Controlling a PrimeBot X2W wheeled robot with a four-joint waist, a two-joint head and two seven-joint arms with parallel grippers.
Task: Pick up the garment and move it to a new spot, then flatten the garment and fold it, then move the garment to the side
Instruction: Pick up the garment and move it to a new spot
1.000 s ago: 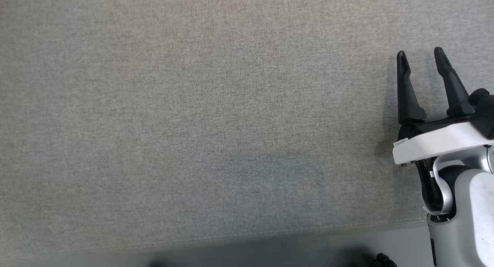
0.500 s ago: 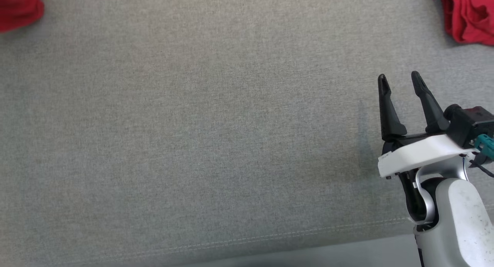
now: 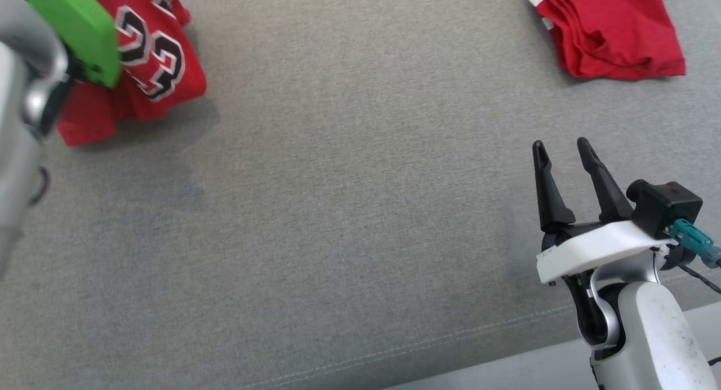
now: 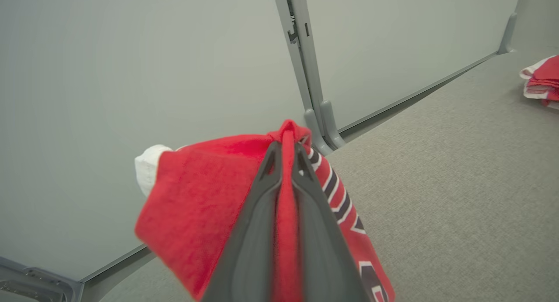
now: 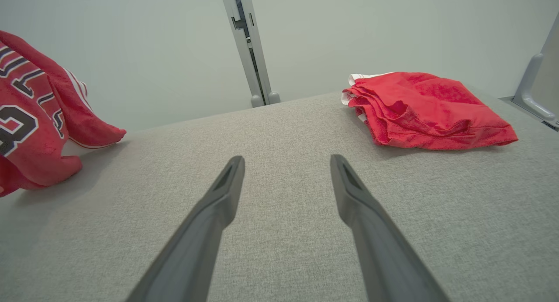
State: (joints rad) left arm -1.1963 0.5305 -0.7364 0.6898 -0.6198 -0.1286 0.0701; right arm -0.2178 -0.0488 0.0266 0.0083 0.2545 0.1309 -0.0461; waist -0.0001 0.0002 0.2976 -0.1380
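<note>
The garment hangs in the left hand at the far left of the desk. A folded cloth lies on the desk at the far right, behind the right hand.

Jersey: far left, upper part hidden behind the green wrist cover and cut off by the top edge.
Folded red garment: far right, far side cut off by the edge.
</note>
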